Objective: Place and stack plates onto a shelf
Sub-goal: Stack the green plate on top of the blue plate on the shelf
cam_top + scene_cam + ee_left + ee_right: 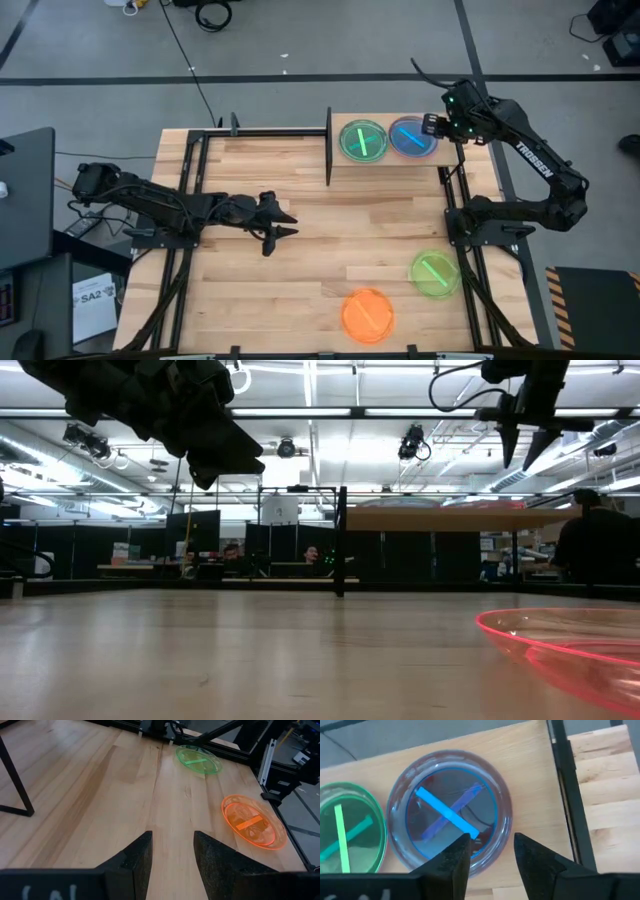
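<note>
Seen from above, the right arm is reached to the far right corner, its right gripper (436,126) held over the shelf (395,168). Two stacks are counted there: a green-topped stack (362,140) and, touching it, a blue-topped stack (411,138). The left arm is stretched out well above the surface (300,250), the left gripper (288,224) near the middle with its jaws parted and nothing held. Two single plates are seen on the surface toward the front right: a green plate (434,272) and an orange plate (367,314).

At table height, the shelf (450,518) is viewed edge-on, and a plate rim (565,650), pinkish here, is seen close by.

Past the left jaws, spread and empty, the green plate (198,759) and orange plate (252,821) are shown well apart.

Past the right jaws, open and clear of everything, the blue-topped stack (451,812) is seen directly below, beside the green-topped stack (350,832).
</note>
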`<state>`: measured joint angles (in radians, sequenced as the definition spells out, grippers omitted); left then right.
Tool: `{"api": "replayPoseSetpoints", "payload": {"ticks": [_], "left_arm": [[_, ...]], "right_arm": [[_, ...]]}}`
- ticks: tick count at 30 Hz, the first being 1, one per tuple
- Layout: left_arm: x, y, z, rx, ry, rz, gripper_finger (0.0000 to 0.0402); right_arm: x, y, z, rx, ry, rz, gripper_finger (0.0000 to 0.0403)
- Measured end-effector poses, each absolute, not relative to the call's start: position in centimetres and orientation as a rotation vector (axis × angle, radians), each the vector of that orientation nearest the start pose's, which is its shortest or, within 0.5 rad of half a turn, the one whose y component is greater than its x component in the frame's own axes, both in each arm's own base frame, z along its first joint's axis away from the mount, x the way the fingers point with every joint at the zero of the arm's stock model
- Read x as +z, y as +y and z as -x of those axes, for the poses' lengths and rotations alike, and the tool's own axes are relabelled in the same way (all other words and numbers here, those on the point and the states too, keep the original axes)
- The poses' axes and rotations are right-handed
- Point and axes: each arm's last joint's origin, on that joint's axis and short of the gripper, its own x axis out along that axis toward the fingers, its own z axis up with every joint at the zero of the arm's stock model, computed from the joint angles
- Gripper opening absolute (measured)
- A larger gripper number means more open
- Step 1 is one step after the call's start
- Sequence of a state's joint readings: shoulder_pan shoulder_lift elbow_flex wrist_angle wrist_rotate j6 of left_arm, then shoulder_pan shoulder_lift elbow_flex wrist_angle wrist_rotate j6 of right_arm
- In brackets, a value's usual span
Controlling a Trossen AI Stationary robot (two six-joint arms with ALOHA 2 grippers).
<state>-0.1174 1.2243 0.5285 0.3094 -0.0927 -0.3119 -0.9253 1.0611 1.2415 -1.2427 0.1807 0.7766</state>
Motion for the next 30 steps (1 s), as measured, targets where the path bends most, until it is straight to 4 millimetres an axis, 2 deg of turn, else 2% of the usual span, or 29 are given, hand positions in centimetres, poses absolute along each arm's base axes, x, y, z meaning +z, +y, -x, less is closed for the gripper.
{"api": "replayPoseSetpoints", "payload": {"ticks": [12,19,30], "left_arm": [[20.4,-2.6,-24.5,0.036,0.384,0.267,0.0151],[20.4,-2.6,-24.5,0.036,0.384,0.267,0.0151],[20.4,-2.6,-24.5,0.036,0.385,0.267,0.0151]], "right_arm": [[35.1,-12.7,-10.6,-1.048,0.749,-1.078,0.0158],[34.8,-10.5,-12.1,-0.930,0.877,-1.016,0.0159],[35.1,-5.9,-15.5,-0.742,0.907,-0.868,0.0160]]}}
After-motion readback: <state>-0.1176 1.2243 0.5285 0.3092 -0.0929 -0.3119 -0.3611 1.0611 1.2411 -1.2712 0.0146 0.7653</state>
